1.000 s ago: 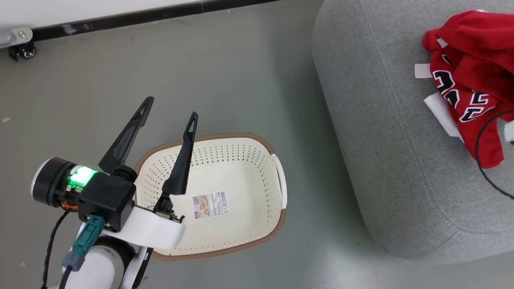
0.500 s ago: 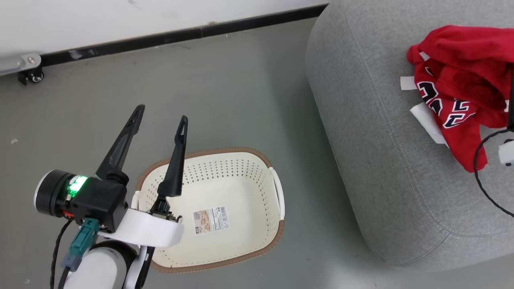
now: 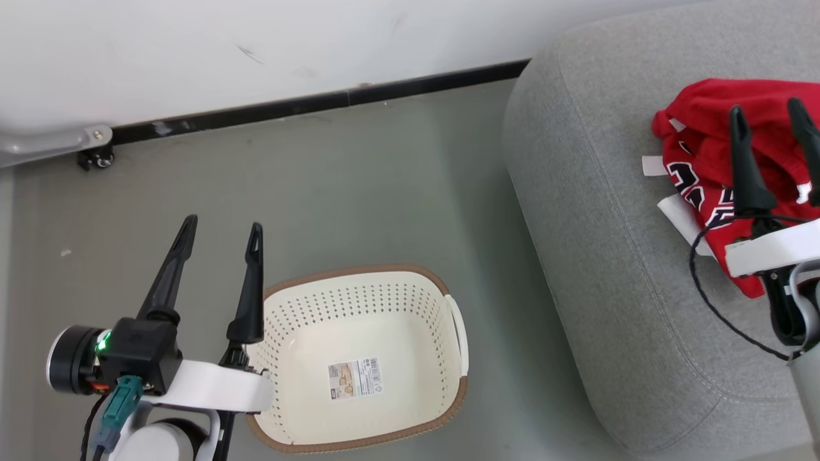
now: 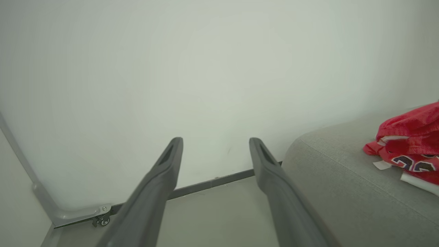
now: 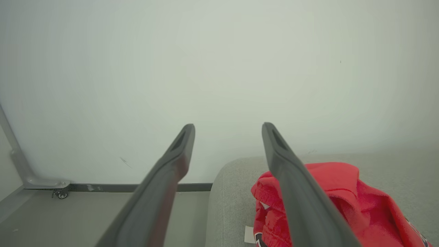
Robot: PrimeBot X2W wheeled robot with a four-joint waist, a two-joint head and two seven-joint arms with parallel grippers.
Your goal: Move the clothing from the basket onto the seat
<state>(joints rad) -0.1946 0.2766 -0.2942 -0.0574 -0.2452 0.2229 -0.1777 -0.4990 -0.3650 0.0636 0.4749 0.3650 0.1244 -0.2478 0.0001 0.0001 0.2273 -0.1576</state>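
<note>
At the far left edge of the floor (image 3: 359, 186), against the black baseboard (image 3: 320, 102), a small caster (image 3: 96, 157) sits under a grey metal frame (image 3: 51, 142). Nearer the robot, the left gripper (image 3: 223, 224) hangs above the floor just beside the basket's left end, its two dark fingers spread apart with nothing between them. In the left wrist view they point toward the white wall (image 4: 205, 68). The basket (image 3: 359, 271) stands upright on the floor between this gripper and the seat, near the seat's left side but apart from it. Its perforated inside shows right down to the barcode sticker (image 3: 355, 379) on its bottom. The seat (image 3: 596, 256) takes up the right side, its rounded left edge facing the basket. The clothing (image 3: 701, 109) lies in a crumpled red heap on the seat's top, well in from that left edge, with the jersey's black, white-outlined numerals and white trim showing on the heap's left side. The right gripper (image 3: 765, 109) is over the heap, fingers parted and gripping nothing; whether its tips touch the cloth cannot be told.
</note>
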